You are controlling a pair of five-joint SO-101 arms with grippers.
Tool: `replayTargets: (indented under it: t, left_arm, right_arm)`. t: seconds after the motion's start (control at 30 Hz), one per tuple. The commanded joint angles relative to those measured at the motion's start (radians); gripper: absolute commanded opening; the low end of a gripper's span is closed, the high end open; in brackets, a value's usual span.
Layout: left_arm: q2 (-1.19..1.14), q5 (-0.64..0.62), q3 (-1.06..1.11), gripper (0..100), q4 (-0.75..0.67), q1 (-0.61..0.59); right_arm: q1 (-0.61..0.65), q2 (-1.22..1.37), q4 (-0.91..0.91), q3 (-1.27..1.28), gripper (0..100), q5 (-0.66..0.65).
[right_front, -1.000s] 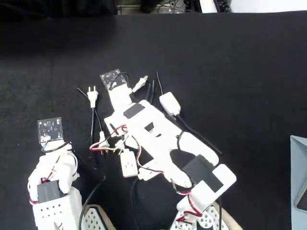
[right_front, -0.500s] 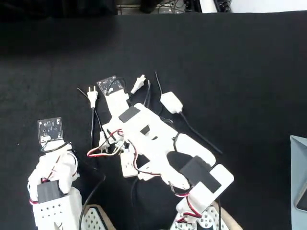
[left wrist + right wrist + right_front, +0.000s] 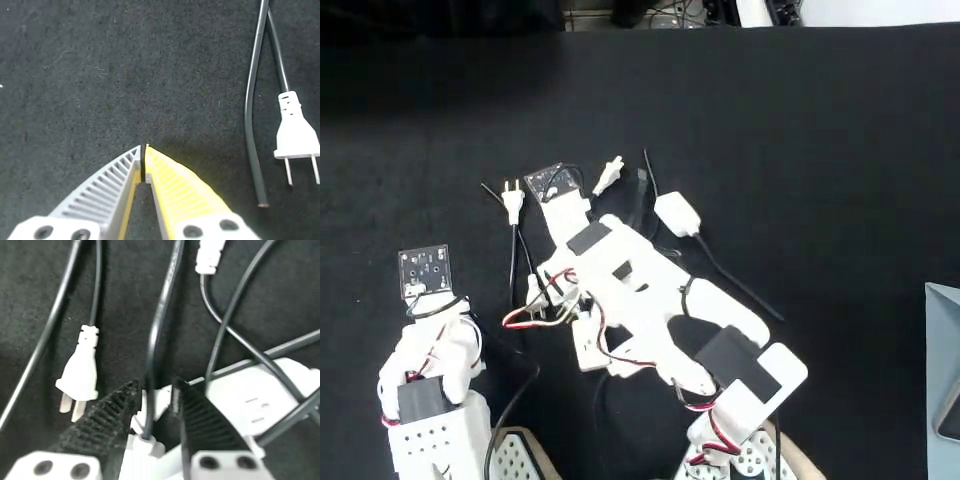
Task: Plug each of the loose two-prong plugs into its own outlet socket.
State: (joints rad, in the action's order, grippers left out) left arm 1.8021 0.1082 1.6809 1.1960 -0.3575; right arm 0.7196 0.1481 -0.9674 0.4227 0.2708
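Observation:
Two loose white plugs lie on the black table (image 3: pixel 800 130), one (image 3: pixel 513 200) left of my right arm (image 3: pixel 640 290) and one (image 3: pixel 610 172) just beyond it. A white outlet socket (image 3: pixel 677 213) lies beside the arm, and another socket (image 3: pixel 588 345) is partly under it. My right gripper (image 3: pixel 155 385) has its black fingers part open around a white plug body (image 3: pixel 142 447) whose black cord runs out between them. Next to it lie a loose plug (image 3: pixel 80 372) and a socket (image 3: pixel 260 400). My left gripper (image 3: pixel 145 147) is shut and holds nothing, with a third plug (image 3: pixel 297 145) off to its side.
Black cords (image 3: pixel 515 255) cross and tangle around the right arm. A cut cord end (image 3: pixel 262 204) lies near the third plug. A pale blue box (image 3: pixel 945 370) stands at the table's right edge.
My right arm has shifted back and turned slightly, dragging cords with it. The socket beside it has slid a little. The left arm has not moved.

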Motion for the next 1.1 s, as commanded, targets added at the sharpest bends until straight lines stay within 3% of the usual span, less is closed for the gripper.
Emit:
replayTargets:
  t: [0.0, 0.23, 0.67, 1.07]
  left_arm:
    - [0.011, -0.006, 0.018, 3, -0.021, -0.012]
    - [0.011, -0.006, 0.018, 3, -0.021, -0.012]
    - [0.011, -0.006, 0.018, 3, -0.021, -0.013]
    - [0.011, -0.006, 0.018, 3, -0.021, -0.013]
  right_arm:
    - [-0.054, -0.022, -0.089, -0.084, 13.1, 0.058]
    - [-0.066, -0.016, -0.186, -0.101, 13.1, 0.075]
    - [-0.061, 0.14, -0.043, -0.134, 13.4, 0.279]
    - [-0.061, 0.311, -0.204, -0.363, 12.9, 0.345]
